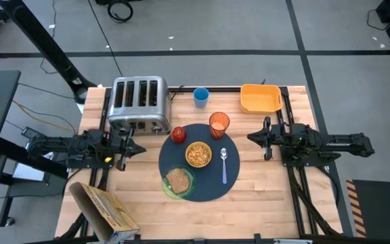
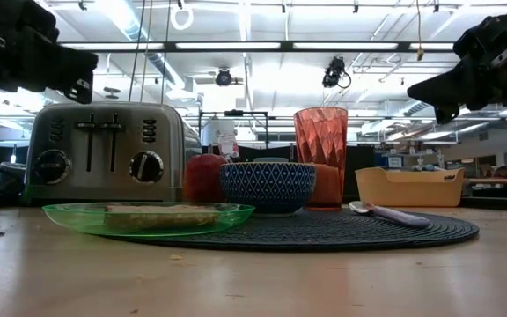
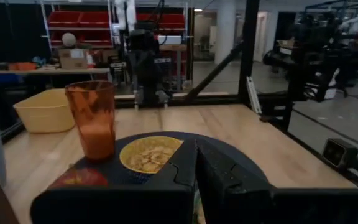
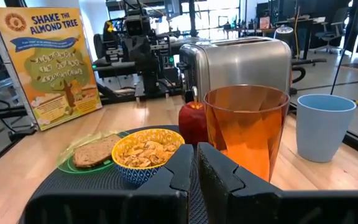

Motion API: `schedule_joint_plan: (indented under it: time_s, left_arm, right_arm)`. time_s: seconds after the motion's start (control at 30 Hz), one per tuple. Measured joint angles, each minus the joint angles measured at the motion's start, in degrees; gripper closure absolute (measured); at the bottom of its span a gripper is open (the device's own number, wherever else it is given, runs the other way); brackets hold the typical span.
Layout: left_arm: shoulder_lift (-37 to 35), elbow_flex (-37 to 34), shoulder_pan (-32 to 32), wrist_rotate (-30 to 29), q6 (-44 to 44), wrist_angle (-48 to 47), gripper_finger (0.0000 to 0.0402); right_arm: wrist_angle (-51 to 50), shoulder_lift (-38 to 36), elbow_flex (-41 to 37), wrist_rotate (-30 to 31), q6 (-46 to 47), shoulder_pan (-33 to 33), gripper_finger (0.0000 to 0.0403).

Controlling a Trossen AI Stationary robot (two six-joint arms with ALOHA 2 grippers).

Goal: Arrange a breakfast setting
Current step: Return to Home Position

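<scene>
Over the tabletop [image 1: 263,193], the high view shows a round dark mat [image 1: 208,186] at the middle. A cereal bowl [image 1: 198,155] sits at its centre, with a spoon [image 1: 224,165] lying on the mat just to its right. A green plate [image 1: 170,188] overlaps the mat's lower-left edge and carries a toast slice [image 1: 177,179]. An apple [image 1: 179,134] rests at the mat's upper-left edge and an orange tumbler [image 1: 219,125] at its upper edge. A toaster [image 1: 139,103], a blue cup [image 1: 201,97] and a yellow bin [image 1: 260,99] stand along the far side, off the mat. A cereal box [image 1: 103,207] stands at the lower-left corner. The left claw [image 1: 133,145] is beside the toaster, left of the mat and apart from it. The right claw [image 1: 254,137] is right of the mat, below the bin.

At tabletop height, both claws hang in the upper corners, well above everything. The plate with toast is nearest, sticking out past the mat's left edge, with the bowl, apple and tumbler behind it.

From the left wrist, the claw's two fingers are pressed together with only a slit between them, pinching nothing. Beyond them are the bowl, tumbler and apple.

From the right wrist, this claw's fingers are likewise pressed together and empty. The tumbler, bowl, apple and toast plate lie ahead.
</scene>
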Motion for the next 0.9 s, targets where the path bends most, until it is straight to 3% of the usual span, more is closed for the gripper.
schedule_joint_plan:
  time_s: [0.9]
  left_arm:
    - [0.48, -0.05, 0.03, -1.08, -1.1, 1.75, 0.0386]
  right_arm:
    - [0.06, -0.02, 0.0, 0.0, 0.12, 0.0, 0.0369]
